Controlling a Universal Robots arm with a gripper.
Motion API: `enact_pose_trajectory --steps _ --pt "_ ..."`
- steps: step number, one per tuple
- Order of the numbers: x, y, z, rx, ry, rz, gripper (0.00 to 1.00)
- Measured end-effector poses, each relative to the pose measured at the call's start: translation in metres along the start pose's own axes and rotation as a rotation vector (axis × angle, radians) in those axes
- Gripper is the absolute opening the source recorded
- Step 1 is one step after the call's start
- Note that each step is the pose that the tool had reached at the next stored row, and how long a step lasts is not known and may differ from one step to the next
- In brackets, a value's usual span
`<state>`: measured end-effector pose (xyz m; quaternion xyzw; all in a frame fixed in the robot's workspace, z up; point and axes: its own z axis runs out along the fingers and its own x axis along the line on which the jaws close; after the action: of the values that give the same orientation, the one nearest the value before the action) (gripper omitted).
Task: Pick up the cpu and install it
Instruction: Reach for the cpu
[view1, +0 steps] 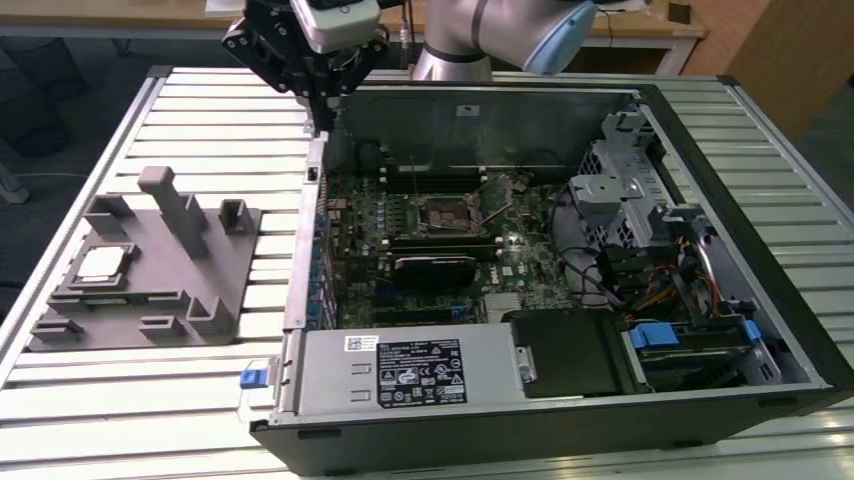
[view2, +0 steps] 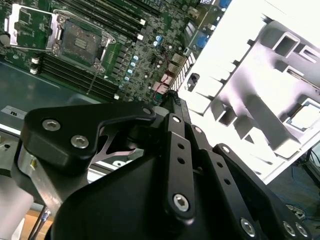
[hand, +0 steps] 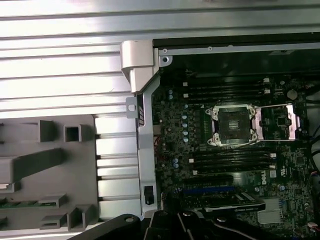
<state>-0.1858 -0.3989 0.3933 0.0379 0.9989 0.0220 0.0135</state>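
Note:
The cpu (view1: 103, 263), a small silvery square chip, lies flat in a recess of the grey holder block (view1: 147, 290) on the exterior view's left; it appears too in the second wrist view (view2: 306, 116). My gripper (view1: 324, 98) hangs high over the far left corner of the open computer case, apart from the chip, its fingers (view2: 176, 112) drawn together on nothing. The black socket (view1: 447, 213) on the green motherboard stands with its metal frame flipped back, in both wrist views (view2: 80, 42) (hand: 234, 124).
The black case (view1: 747, 250) lies on its side on a slatted metal table (view1: 200, 120). Inside it are memory slots (hand: 227, 92), a drive cage (view1: 621, 190), cables and a power supply (view1: 400, 370). Tall posts (view1: 171, 205) rise from the holder block.

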Motion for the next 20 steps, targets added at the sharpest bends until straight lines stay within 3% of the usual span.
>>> enact_pose_trajectory --steps 20 --pt "0.0286 -0.0022 -0.0008 -0.0001 -0.0013 0.0 0.11"
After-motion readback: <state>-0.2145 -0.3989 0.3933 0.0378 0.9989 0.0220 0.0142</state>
